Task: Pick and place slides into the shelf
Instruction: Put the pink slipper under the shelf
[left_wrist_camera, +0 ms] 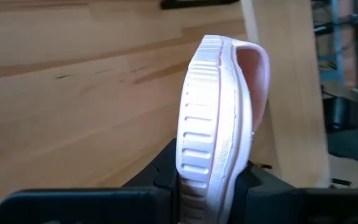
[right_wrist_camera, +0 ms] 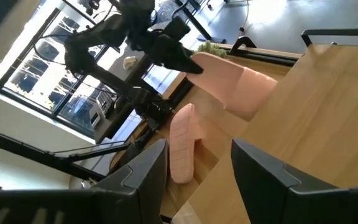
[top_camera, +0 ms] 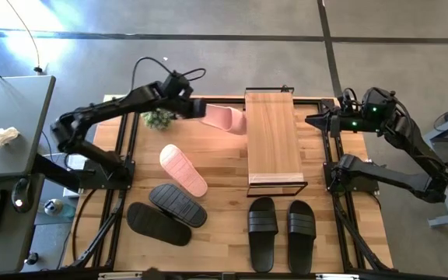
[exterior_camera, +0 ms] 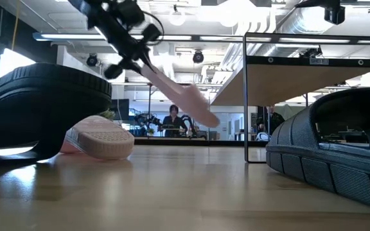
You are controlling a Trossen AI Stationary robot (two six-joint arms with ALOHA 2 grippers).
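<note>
Your left gripper (top_camera: 197, 109) is pinching the pink slide (top_camera: 225, 118) in the air at the shelf's (top_camera: 272, 140) 10 o'clock corner, its long axis pointing toward 3 o'clock at the plank, while the right gripper (top_camera: 315, 121) waits spread beyond the shelf.

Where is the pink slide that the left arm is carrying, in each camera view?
High: held pink slide at top centre, by the shelf.
Low: upper centre, in the air, left of the shelf.
Left wrist: centre, between the fingers.
Right wrist: upper centre.
Shared landmark: the shelf's plank.
</note>
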